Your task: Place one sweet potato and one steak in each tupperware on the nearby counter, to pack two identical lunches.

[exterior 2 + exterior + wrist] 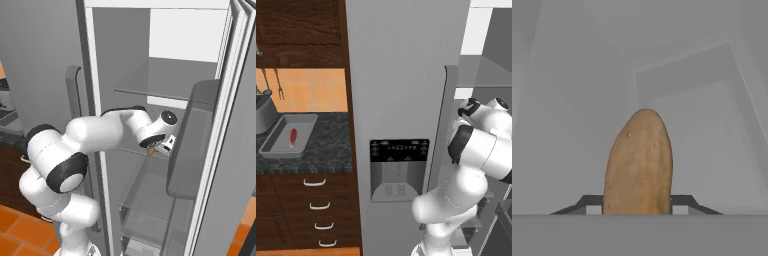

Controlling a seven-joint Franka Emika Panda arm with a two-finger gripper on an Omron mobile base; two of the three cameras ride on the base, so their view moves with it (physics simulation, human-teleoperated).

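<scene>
- Gripper (637,204) closed on sweet potato (639,162) inside the fridge (200,150), fingers either side of its middle.
- Looks firm, smooth, fairly light; may pivot or slip.

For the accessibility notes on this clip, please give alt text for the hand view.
A tan-orange sweet potato stands lengthwise between the two dark fingers of the gripper, which are closed against its sides. Behind it are the pale grey inner walls of the open fridge.
</scene>
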